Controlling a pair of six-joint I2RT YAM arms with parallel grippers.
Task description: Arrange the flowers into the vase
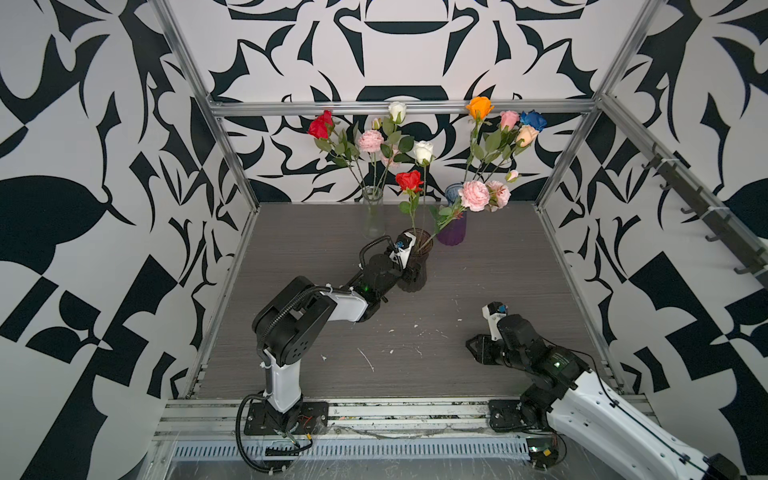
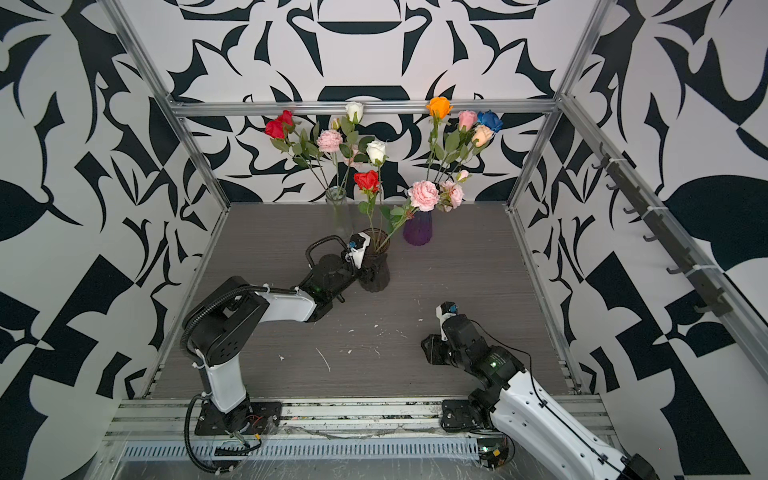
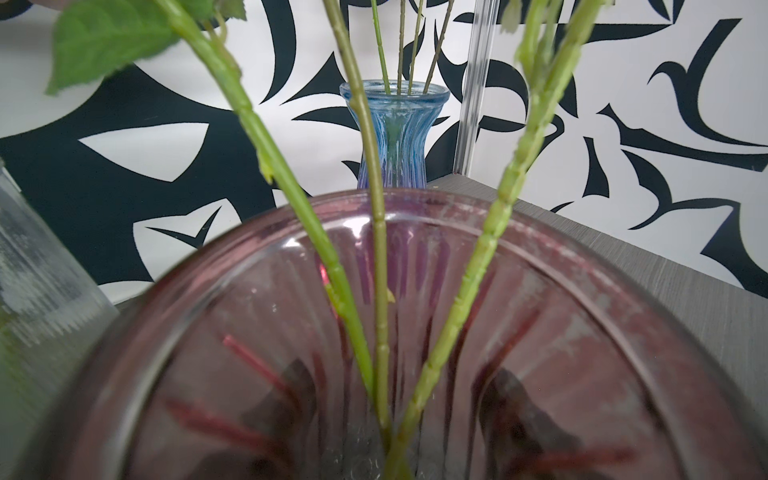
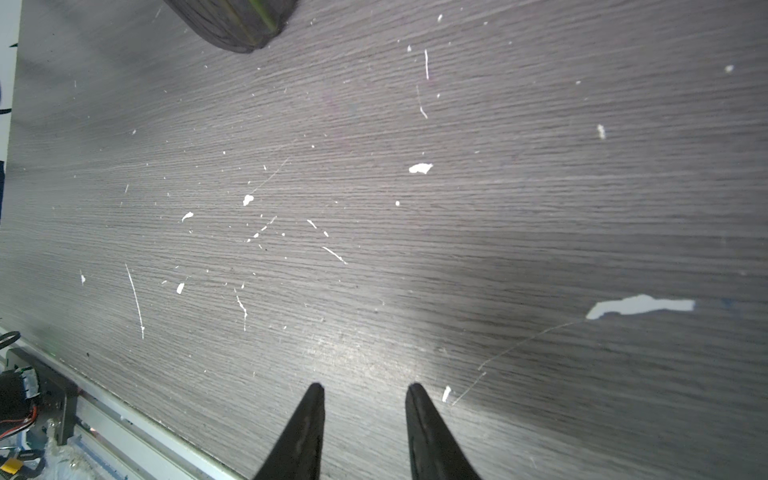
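Note:
A dark smoky vase [image 1: 417, 266] stands mid-table, seen close up in the left wrist view [image 3: 582, 316]. It holds three flowers: a red rose [image 1: 409, 180], a white rose [image 1: 423, 151] and a ruffled pale pink bloom [image 1: 473, 195]. Their green stems [image 3: 380, 291] cross inside the glass. My left gripper [image 1: 409, 275] is shut on this vase high up, its fingers [image 3: 286, 395] showing dark through the glass on either side. My right gripper [image 4: 365, 388] hangs open and empty over bare table at the front right [image 1: 478, 347].
A tall clear vase [image 1: 372, 214] at the back holds red, white and pink flowers. A blue-purple vase [image 1: 452, 226] behind the dark one holds orange, pink, blue and peach roses. Metal frame posts and patterned walls enclose the table [image 1: 519, 270]. White flecks mark the wood.

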